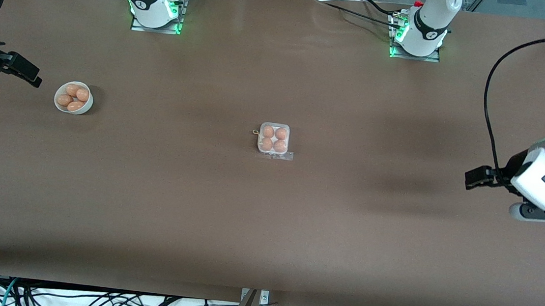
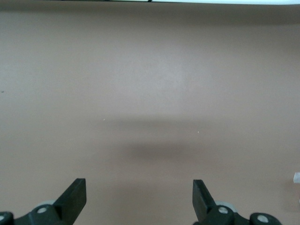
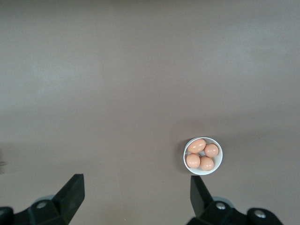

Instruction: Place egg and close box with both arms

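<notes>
Front view shows right gripper spread empty beside the bowl of eggs, the box at table centre with four cells filled and lid apparently shut, left gripper spread empty well clear; task appears complete.

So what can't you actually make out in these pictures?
- Egg carton, front view: too small to tell whether its clear lid is latched.
- Right pincer, front view: its arm is cut off by the picture's edge.
- Left wrist view: only open pincer, bare table and a clear edge of the carton at the right; rest of carton out of frame.
</notes>
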Controlling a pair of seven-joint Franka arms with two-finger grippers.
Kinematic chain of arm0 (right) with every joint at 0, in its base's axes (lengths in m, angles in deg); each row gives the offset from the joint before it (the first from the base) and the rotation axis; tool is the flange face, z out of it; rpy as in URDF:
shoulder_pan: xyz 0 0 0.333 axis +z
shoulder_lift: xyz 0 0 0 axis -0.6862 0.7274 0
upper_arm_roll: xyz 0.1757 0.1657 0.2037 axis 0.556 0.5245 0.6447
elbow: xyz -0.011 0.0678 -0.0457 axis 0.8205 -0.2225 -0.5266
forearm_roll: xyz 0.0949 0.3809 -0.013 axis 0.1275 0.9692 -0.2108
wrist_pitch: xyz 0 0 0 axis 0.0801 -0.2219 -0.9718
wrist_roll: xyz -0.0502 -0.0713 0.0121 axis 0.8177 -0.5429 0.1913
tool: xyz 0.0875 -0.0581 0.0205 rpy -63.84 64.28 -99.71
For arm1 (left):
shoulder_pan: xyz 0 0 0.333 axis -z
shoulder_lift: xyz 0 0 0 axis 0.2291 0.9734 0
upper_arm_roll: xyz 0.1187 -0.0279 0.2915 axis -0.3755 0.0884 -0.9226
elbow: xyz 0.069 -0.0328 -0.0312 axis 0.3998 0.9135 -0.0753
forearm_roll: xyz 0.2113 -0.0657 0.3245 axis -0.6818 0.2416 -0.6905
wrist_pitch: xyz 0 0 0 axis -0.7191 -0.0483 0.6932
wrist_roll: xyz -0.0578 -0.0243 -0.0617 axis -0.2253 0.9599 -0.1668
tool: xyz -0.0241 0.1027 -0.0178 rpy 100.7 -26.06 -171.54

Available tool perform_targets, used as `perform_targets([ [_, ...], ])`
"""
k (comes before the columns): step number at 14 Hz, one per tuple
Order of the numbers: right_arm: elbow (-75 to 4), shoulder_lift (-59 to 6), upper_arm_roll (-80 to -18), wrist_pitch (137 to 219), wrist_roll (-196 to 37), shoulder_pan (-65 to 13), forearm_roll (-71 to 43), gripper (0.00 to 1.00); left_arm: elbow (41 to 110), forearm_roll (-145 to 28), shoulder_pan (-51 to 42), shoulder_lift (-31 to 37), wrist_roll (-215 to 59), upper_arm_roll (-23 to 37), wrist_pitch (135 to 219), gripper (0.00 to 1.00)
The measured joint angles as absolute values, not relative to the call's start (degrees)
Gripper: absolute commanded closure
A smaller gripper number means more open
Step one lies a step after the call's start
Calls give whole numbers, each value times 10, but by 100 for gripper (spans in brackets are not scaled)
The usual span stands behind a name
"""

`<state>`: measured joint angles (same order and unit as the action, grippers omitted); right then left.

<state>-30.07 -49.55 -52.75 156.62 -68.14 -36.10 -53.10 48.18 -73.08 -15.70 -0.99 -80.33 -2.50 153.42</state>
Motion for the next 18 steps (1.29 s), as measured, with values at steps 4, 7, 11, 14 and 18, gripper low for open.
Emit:
perform_targets([
  [4,-301,-495,-528,1566,-681,-361,-531,0,598,-713,-155,-86,-803,-27,1591,0],
  [7,-301,-495,-528,1566,-681,-361,-531,0,649,-692,-155,-126,-803,-34,1596,0],
  [11,-301,-495,-528,1566,-681,-361,-531,0,668,-690,-125,-154,-803,-71,1583,0],
  [14,-301,-495,-528,1566,-681,-361,-531,0,672,-690,-95,-160,-802,-100,1579,0],
  [18,-301,-495,-528,1566,-681,-361,-531,0,674,-683,-94,-161,-802,-102,1578,0],
])
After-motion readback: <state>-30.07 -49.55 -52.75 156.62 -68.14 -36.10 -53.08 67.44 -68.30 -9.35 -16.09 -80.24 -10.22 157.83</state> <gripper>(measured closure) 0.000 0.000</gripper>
